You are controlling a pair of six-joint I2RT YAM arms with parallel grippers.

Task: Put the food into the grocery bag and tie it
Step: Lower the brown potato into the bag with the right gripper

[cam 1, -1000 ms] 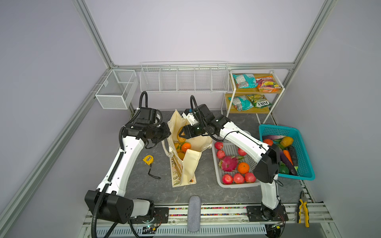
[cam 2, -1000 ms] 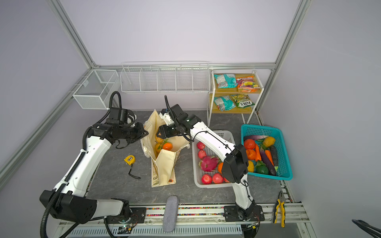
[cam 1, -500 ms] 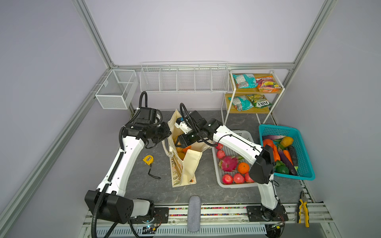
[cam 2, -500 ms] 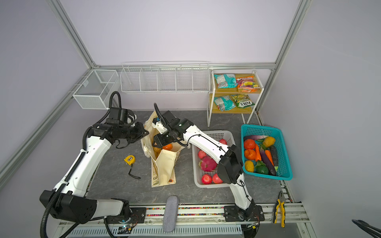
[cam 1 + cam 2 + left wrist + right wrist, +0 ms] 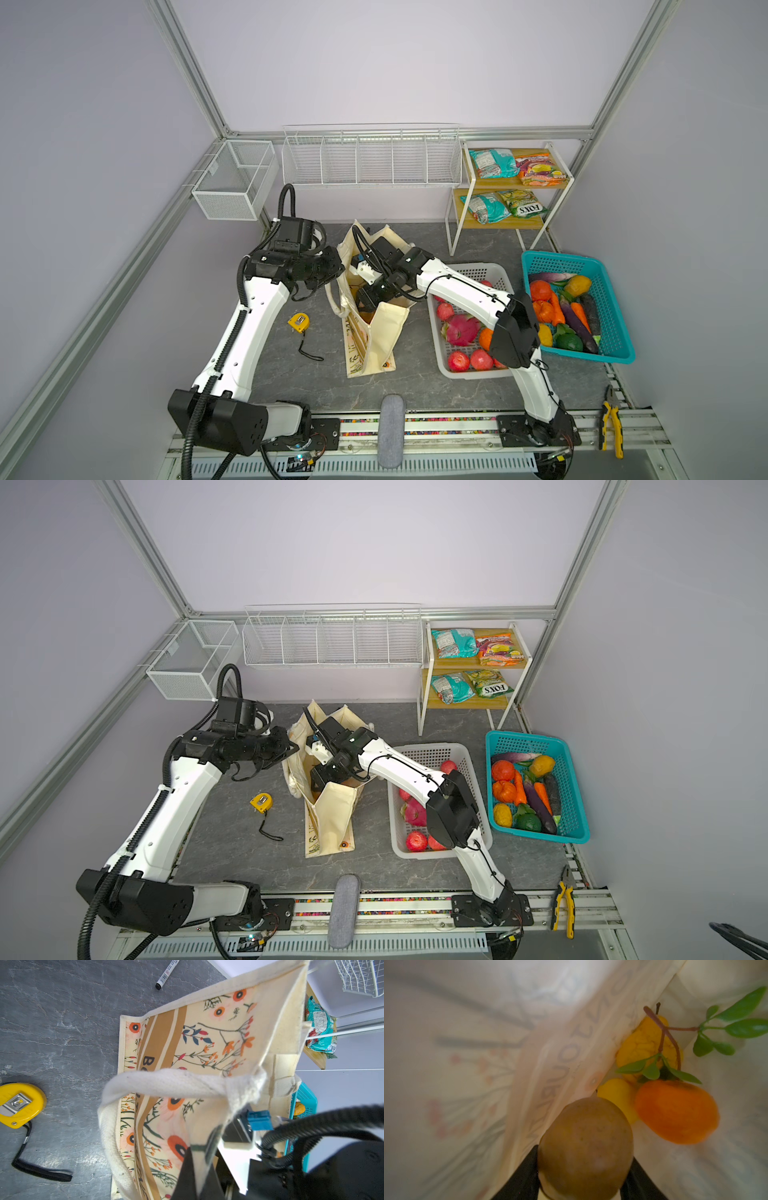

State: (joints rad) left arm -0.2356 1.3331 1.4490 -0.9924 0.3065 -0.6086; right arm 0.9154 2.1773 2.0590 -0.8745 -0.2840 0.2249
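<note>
Upright at the middle of the bench: bag, mouth open, narrow end toward 6 o'clock. At its 9 o'clock rim: left pincer, clenched on the cloth there. In the left wrist view, rim fabric pinched between the black fingers, with the rope handle looping loose across the floral side. Down through the mouth from 3 o'clock: right pincer, inside the bag, grasping a brown fruit between both fingers. Beyond it on the bag floor, packed into a corner and touching one another: orange with a leafy twig, knobbly yellow fruit and smooth yellow fruit. Unclear whether the brown fruit touches them. Just beside the bag at 3 o'clock: white basket with a pink dragon fruit and red fruits, partly hidden by the right arm. Further out at 3 o'clock: teal basket holding mixed vegetables. At 1 o'clock, against the back wall: shelf, with two packets on each level. At 8 o'clock of the bag, apart from it: yellow tape measure with a black strap. At the bench's 4 o'clock edge: pliers. On the bench past the bag's foot, seen only in the left wrist view: marker, apart from the bag.
</note>
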